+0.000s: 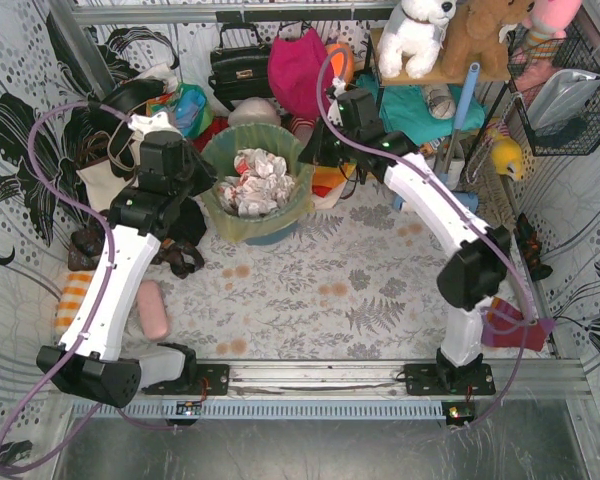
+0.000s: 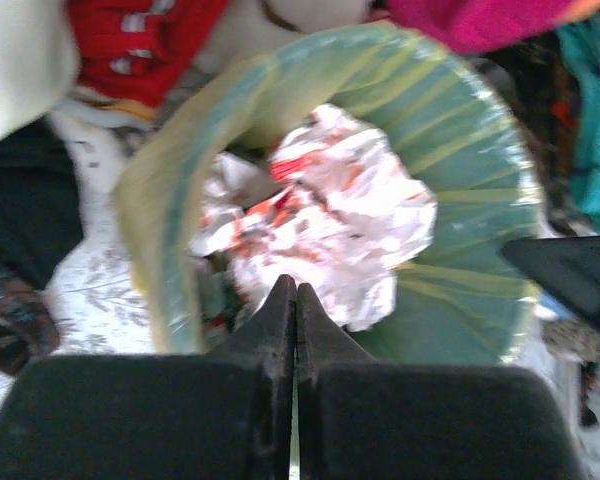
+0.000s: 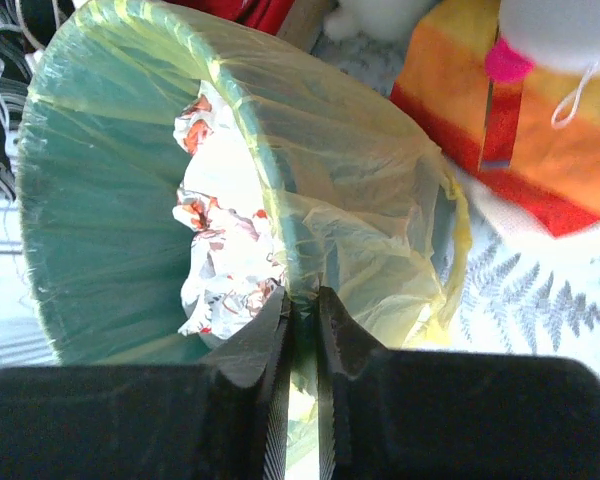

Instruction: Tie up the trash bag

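Fern-print cloth covers the table (image 1: 380, 310) and clutter crowds the back wall. In among it sits the trash bag (image 3: 400, 220), lining the teal bin (image 1: 272, 238), its top folded down over the rim and crumpled paper (image 1: 258, 180) heaped inside. You have one arm on each side of the bin, and that looks deliberate: opposite edges are what you need to lift and bring together for a knot. Your right pincer (image 3: 302, 300) is clenched on the bag's folded rim, with film showing in the slit between the jaws. Your left pincer (image 2: 296, 290) is clenched tight, tips meeting at its side of the rim; whether any film is caught there, you cannot tell. No knot yet.
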Robot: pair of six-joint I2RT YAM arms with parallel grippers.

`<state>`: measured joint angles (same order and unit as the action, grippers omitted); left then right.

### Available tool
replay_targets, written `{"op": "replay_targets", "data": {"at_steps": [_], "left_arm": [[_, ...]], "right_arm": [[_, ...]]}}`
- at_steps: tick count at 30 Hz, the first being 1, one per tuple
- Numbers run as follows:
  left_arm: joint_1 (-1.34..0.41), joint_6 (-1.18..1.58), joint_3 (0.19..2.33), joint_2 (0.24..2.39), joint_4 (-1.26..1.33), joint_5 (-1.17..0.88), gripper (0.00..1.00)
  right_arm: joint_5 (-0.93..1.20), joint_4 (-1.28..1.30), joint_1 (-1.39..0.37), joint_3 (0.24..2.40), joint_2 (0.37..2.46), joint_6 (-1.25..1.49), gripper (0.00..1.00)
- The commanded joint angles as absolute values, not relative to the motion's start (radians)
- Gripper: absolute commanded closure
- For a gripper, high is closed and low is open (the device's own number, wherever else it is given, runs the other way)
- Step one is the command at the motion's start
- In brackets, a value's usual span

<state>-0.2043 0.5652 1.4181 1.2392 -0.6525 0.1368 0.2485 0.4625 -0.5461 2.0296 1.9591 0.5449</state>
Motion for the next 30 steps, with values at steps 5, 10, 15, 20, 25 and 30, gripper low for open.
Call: {"op": "replay_targets", "data": {"at_steps": [5, 10, 15, 20, 25, 30], "left_arm": [[-0.365, 0.54, 1.489, 1.211, -0.721, 0.004, 1.0], [-0.377, 0.554, 1.486, 1.191, -0.756, 0.141, 0.95], [-0.376, 0.532, 1.571, 1.194, -0.841, 0.174, 0.78], [-0.381, 0.564, 1.635, 1.182, -0.968, 0.157, 0.67], [-0.396, 0.619, 1.527, 1.137, -1.017, 0.148, 0.61], [-0.402, 0.66, 1.397, 1.099, -0.974, 0.118, 0.59]], "right_arm": [[0.18, 0.35, -0.595, 1.681, 1.569, 0.6, 1.0], [0.145, 0.361, -0.595, 1.612, 1.526, 0.618, 1.0], [0.081, 0.375, -0.597, 1.552, 1.491, 0.653, 1.0], [-0.008, 0.365, -0.597, 1.443, 1.414, 0.689, 1.0], [-0.082, 0.31, -0.597, 1.304, 1.307, 0.751, 0.92], [-0.065, 0.247, -0.6, 1.23, 1.259, 0.785, 0.8]]}}
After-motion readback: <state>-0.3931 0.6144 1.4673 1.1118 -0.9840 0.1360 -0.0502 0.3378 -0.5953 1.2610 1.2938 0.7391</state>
